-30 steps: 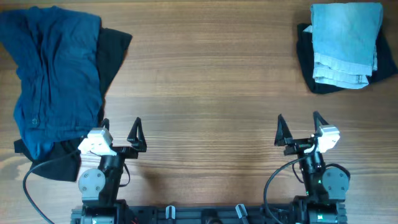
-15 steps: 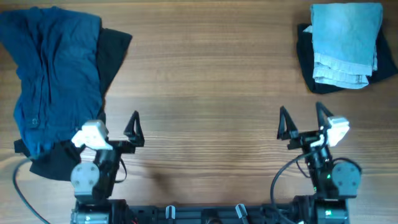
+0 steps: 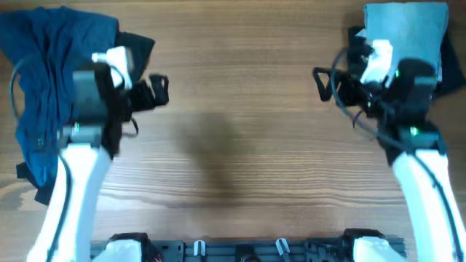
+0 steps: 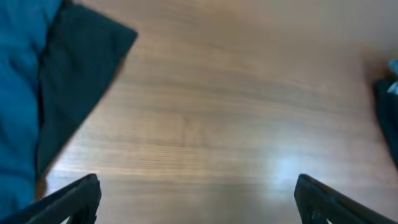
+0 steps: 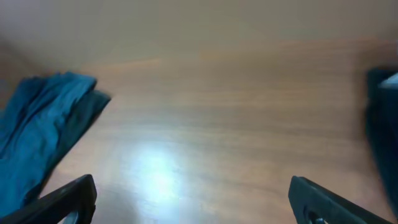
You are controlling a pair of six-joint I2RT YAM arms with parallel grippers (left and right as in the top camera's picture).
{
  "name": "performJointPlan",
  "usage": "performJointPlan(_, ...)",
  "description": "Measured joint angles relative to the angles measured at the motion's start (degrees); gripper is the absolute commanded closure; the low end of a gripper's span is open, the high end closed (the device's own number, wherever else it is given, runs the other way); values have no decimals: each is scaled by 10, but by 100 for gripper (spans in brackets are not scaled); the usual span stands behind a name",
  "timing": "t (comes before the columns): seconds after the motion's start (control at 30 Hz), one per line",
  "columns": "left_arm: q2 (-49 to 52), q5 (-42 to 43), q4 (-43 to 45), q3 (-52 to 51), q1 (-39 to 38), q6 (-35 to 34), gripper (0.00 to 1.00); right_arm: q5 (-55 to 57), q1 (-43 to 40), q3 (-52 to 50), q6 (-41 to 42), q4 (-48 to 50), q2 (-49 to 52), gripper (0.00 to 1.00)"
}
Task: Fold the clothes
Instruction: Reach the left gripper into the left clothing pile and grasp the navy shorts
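The bare tabletop (image 3: 240, 87) between the piles is my folding area, and its smoothness is the first hazard, since cloth dragged across it may slide instead of creasing. The crumpled blue garment (image 3: 44, 73) lies at the far left, partly under my left arm. Bunched as it is, I judge that a pinch could catch several layers at once, or lift the black piece (image 3: 138, 44) beneath it as well. At the far right the pale denim (image 3: 411, 29) sits folded on another black piece (image 3: 453, 73). My right arm hangs just beside that stack, so a careless sweep could undo it. The left pincer (image 4: 196, 186) and the right pincer (image 5: 192, 186) are both spread wide and hold nothing.
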Motion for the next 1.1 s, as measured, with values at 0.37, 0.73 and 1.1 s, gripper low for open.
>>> performJointPlan(0.37,119,-41,-43,48,22,61,0,-98,0,22,-3,0,86,0)
performJointPlan(0.73,119,-178,-48,48,266,-36,4,-46,100,22,-3,26,120,0)
performJointPlan(1.1,207,-186,-21,48,359,-50,11,-34,180,22,-3,74,204,0)
